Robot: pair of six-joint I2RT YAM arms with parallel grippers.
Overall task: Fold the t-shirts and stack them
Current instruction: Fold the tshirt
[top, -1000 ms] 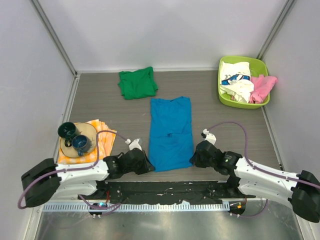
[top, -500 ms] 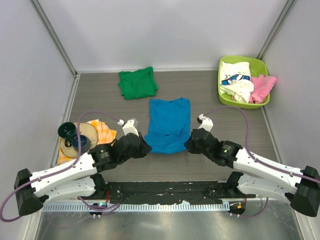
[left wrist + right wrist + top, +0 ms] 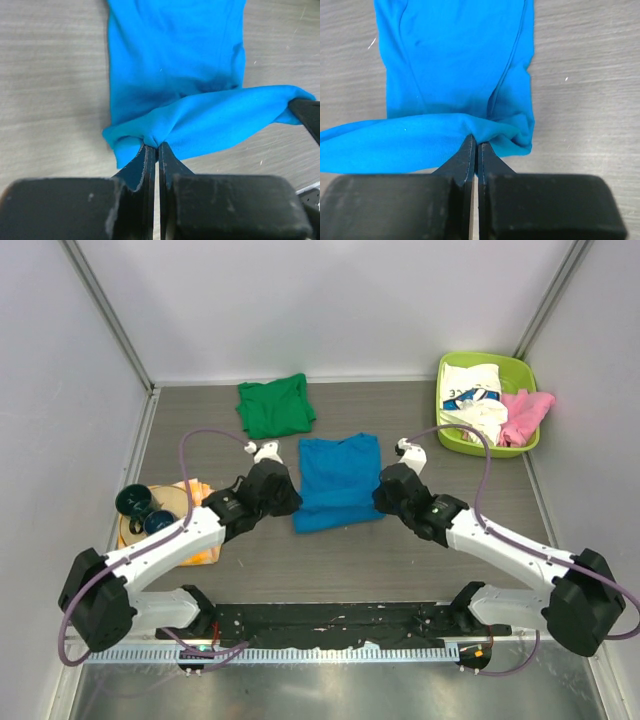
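**Blue shirt hem pinched at both near corners**

My left gripper (image 3: pixel 152 146) was pressed together on the near-left corner of the blue t-shirt (image 3: pixel 175 65). My right gripper (image 3: pixel 474 140) was clamped likewise on its near-right corner. The raised hem hung folded back over the shirt's lower body. The rest lay flat mid-table (image 3: pixel 200 430). The folded green t-shirt (image 3: pixel 275 406) lay beyond it, apart. A white shirt (image 3: pixel 470 390) and a pink shirt (image 3: pixel 525 410) sat in the basket (image 3: pixel 517 361) at far right.
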